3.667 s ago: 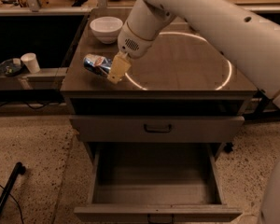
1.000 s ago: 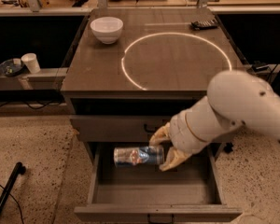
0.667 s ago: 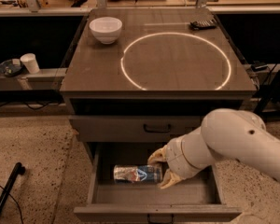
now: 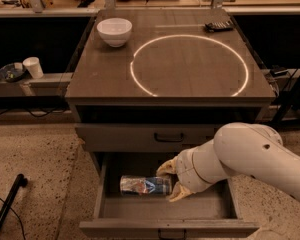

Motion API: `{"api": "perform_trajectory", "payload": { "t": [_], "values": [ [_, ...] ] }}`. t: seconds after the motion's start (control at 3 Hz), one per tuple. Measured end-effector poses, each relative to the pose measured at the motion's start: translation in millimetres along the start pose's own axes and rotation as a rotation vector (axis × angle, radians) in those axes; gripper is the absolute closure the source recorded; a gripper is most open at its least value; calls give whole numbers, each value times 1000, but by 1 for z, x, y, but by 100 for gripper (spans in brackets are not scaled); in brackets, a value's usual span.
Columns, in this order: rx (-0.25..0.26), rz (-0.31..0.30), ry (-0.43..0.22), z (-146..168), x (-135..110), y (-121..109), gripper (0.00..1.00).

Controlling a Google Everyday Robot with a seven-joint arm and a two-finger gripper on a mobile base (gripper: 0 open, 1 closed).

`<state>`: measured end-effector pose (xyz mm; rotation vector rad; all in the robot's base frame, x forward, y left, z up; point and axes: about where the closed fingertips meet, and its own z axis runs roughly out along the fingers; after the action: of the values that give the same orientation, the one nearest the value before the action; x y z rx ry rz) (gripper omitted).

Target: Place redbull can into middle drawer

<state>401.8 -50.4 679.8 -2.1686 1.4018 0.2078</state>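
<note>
The redbull can (image 4: 144, 185) lies on its side inside the open middle drawer (image 4: 165, 211), left of centre, its length running left to right. My gripper (image 4: 171, 180) reaches into the drawer from the right, and its two cream fingers are closed around the can's right end. The can rests low, at or just above the drawer floor; I cannot tell whether it touches. The white arm (image 4: 250, 154) covers the drawer's right part.
The upper drawer front (image 4: 155, 136) with its black handle is closed above. On the cabinet top stand a white bowl (image 4: 114, 31) at the back left and a dark object (image 4: 219, 26) at the back right. A white paper cup (image 4: 33, 67) sits on a shelf at the left.
The gripper has carried the can from the cabinet top down in front of the cabinet and into the open middle drawer, sinking lower over the last second.
</note>
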Motion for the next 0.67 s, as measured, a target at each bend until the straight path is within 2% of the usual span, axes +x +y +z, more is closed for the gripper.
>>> {"api": "perform_trajectory", "payload": {
  "t": [0.33, 0.67],
  "values": [
    [-4, -7, -24, 13, 11, -4, 100],
    [17, -12, -39, 46, 47, -12, 100]
  ]
}}
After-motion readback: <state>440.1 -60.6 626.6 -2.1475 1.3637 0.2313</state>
